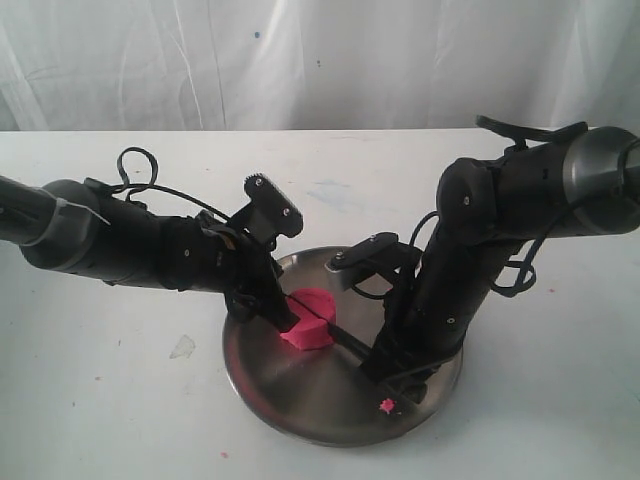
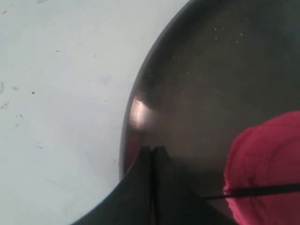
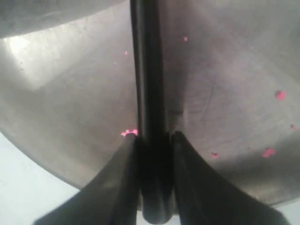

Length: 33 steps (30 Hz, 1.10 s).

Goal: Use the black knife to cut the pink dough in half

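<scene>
The pink dough (image 1: 308, 320) lies near the middle of the steel plate (image 1: 300, 400) as a bright lump with a dark groove across its top. The black knife (image 1: 345, 338) lies in that groove, its blade running across the dough. My right gripper (image 1: 385, 362) is shut on the knife's handle (image 3: 148, 70), which stands between its fingers (image 3: 124, 159). My left gripper (image 1: 287, 320) is shut on nothing, its tips resting low on the plate just beside the dough. In the left wrist view the pink dough (image 2: 267, 159) shows with the thin knife blade (image 2: 255, 191) across it, apart from the left gripper (image 2: 153, 149).
Tiny pink crumbs (image 3: 280, 95) dot the plate (image 3: 70, 93), and a larger pink bit (image 1: 387, 405) sits near its front rim. The plate stands on a white table (image 1: 120, 400) with a small pale scrap (image 1: 183, 347). A white curtain (image 1: 300, 60) hangs behind.
</scene>
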Each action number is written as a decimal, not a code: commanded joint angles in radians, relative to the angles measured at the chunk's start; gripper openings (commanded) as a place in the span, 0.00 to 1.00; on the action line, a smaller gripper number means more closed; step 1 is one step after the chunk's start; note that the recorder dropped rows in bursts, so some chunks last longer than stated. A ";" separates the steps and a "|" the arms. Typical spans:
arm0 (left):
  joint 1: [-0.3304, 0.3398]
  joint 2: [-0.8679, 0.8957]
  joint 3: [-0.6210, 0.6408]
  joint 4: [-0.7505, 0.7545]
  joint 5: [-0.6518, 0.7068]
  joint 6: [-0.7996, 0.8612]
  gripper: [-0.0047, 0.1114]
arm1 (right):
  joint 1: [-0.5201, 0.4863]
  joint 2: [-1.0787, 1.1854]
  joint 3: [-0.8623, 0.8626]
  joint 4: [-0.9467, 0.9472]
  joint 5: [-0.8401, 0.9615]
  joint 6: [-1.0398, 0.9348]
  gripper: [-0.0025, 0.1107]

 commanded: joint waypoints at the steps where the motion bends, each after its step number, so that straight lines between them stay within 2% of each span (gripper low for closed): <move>1: -0.008 0.007 0.010 -0.003 0.049 -0.009 0.04 | -0.001 0.001 -0.008 0.012 -0.032 0.006 0.02; 12: -0.008 0.001 0.010 -0.003 0.039 0.020 0.04 | -0.001 0.001 -0.008 0.014 -0.031 0.006 0.02; 22: -0.008 -0.145 0.010 -0.003 0.039 0.055 0.04 | -0.001 0.001 -0.008 0.014 -0.031 0.006 0.02; 27: -0.005 -0.122 0.010 -0.003 0.039 0.055 0.04 | -0.001 0.001 -0.008 0.014 -0.031 0.006 0.02; 33: -0.005 -0.073 0.010 -0.003 -0.035 0.055 0.04 | -0.001 0.001 -0.008 0.014 -0.031 0.006 0.02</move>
